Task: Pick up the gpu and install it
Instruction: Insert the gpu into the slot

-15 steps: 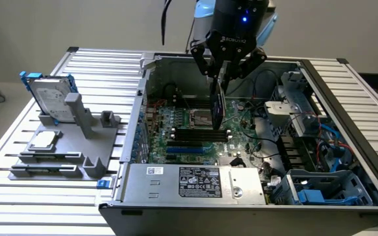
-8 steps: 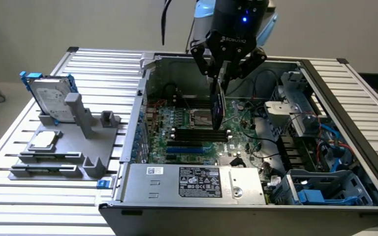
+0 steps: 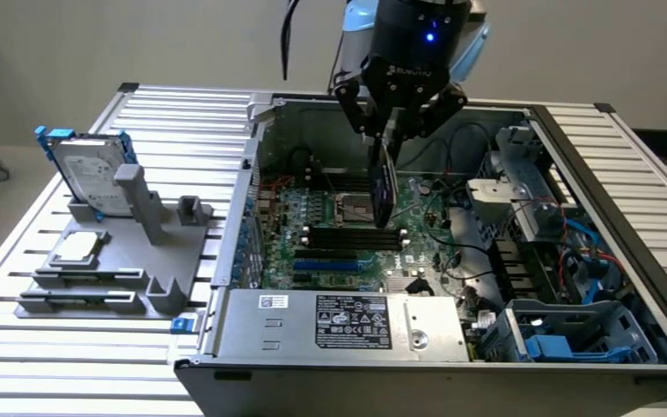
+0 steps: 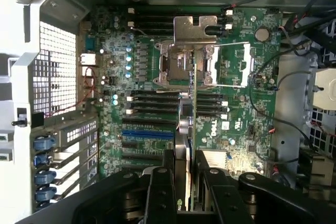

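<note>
By the exterior view, open computer case sat on slatted table, with blue-framed hard drive upright on grey stand at nine o'clock of it and silver chip at eight.

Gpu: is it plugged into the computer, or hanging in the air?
Hanging, not plugged in. The pincer grips the gpu by its top edge, holding it edge-down above the motherboard, away from the blue slot.
</note>
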Robot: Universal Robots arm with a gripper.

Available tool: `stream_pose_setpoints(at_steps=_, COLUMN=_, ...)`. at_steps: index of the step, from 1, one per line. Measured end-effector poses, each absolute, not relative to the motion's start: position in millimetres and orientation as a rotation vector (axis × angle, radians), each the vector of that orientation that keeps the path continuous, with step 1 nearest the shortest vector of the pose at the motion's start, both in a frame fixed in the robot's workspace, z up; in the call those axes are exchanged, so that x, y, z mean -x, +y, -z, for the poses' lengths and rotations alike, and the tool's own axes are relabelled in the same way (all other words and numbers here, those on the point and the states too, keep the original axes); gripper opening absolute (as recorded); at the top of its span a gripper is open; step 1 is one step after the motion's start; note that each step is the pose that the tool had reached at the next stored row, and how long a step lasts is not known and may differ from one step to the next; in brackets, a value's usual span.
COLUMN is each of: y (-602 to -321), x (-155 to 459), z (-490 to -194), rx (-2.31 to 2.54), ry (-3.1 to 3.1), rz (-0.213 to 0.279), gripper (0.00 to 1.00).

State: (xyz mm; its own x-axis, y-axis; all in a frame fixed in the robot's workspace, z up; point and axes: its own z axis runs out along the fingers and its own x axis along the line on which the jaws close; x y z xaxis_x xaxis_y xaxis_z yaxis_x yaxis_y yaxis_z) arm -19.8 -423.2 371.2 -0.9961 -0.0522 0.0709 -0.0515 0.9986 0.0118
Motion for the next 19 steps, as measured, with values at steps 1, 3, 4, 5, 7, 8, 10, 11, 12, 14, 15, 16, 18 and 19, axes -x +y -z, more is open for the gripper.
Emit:
stream_pose_setpoints(at_steps=1, y=-423.2, x=19.9, z=-370.7, rx=-0.105, ry=-3.069, rz=0.023, gripper=0.27)
stream_pose_setpoints(at_steps=3, y=-423.1, x=19.9, z=-369.9, rx=-0.16, ry=-3.066, rz=0.027, gripper=0.27)
stream_pose_setpoints(at_steps=4, y=-423.2, x=19.9, z=-369.7, rx=-0.188, ry=-3.064, rz=0.026, gripper=0.27)
stream_pose_setpoints(at_steps=5, y=-423.2, x=19.9, z=-369.6, rx=-0.216, ry=-3.062, rz=0.025, gripper=0.27)
stream_pose_setpoints(at_steps=7, y=-423.2, x=19.8, z=-369.2, rx=-0.273, ry=-3.058, rz=0.023, gripper=0.27)
stream_pose_setpoints(at_steps=8, y=-423.2, x=19.8, z=-369.1, rx=-0.3, ry=-3.055, rz=0.022, gripper=0.27)
stream_pose_setpoints(at_steps=10, y=-423.2, x=19.9, z=-369.1, rx=-0.355, ry=-3.049, rz=0.02, gripper=0.27)
stream_pose_setpoints(at_steps=11, y=-423.2, x=19.8, z=-369.0, rx=-0.382, ry=-3.045, rz=0.019, gripper=0.27)
stream_pose_setpoints(at_steps=12, y=-423.2, x=19.9, z=-368.9, rx=-0.41, ry=-3.042, rz=0.018, gripper=0.27)
stream_pose_setpoints(at_steps=14, y=-423.2, x=19.9, z=-368.7, rx=-0.467, ry=-3.033, rz=0.016, gripper=0.27)
stream_pose_setpoints(at_steps=15, y=-423.2, x=19.9, z=-368.5, rx=-0.495, ry=-3.029, rz=0.015, gripper=0.27)
stream_pose_setpoints(at_steps=16, y=-423.5, x=19.9, z=-367.9, rx=-0.515, ry=-3.025, rz=0.014, gripper=0.27)
stream_pose_setpoints(at_steps=18, y=-426.8, x=19.9, z=-366.1, rx=-0.53, ry=-3.019, rz=0.014, gripper=0.27)
stream_pose_setpoints(at_steps=19, y=-428.4, x=19.9, z=-365.3, rx=-0.537, ry=-3.017, rz=0.015, gripper=0.27)
